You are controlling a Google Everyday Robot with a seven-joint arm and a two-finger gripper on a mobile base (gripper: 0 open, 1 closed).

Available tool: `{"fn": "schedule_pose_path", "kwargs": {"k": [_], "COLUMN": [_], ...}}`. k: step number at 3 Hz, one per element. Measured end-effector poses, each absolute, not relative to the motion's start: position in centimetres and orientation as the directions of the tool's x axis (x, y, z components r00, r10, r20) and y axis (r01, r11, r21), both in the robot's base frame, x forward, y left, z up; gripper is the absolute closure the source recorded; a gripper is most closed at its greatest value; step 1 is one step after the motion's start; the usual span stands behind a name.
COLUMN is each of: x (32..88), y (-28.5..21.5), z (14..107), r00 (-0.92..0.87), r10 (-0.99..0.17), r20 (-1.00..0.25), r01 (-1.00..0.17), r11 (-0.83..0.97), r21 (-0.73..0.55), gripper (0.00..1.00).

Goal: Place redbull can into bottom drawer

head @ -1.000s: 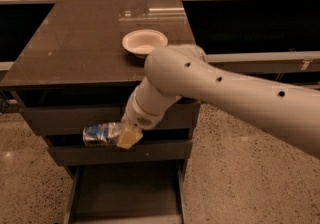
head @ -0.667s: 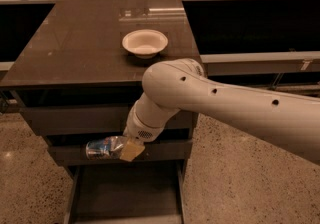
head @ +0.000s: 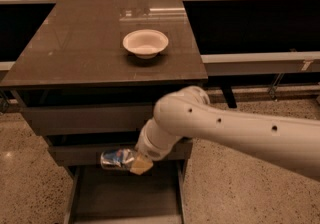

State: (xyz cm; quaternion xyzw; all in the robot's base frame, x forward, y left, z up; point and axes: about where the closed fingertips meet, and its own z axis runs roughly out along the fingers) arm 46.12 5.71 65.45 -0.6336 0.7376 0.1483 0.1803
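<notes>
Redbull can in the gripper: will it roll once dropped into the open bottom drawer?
Probably. The slim silver-and-blue redbull can lies sideways in the gripper, above the dark flat-floored bottom drawer, so it may roll on landing. Its shiny metal skin is likely slippery, and it probably dents if squeezed hard.

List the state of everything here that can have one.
redbull can, held sideways above the bottom drawer
tool, shut on the can, at the middle drawer's front
bottom drawer, pulled open
middle drawer, shut
top drawer, shut
bowl, upright on the cabinet top
</notes>
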Motion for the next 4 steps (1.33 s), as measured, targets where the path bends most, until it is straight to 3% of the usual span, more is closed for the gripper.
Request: {"fn": "schedule_pose_path", "kwargs": {"k": [1,3,4], "x": [40.4,40.7,44.3], "y": [3.7,4.5,2.2], "z": [50.5,48.2,44.3], "r00": [-0.242,-0.237,-0.294], "r10": [-0.857,-0.851,-0.805], "r20": [-0.455,-0.468,-0.515], "r01": [-0.97,-0.971,-0.956], "r11": [0.218,0.201,0.254], "r21": [0.105,0.126,0.148], "gripper": [1.0,1.0,1.0]}}
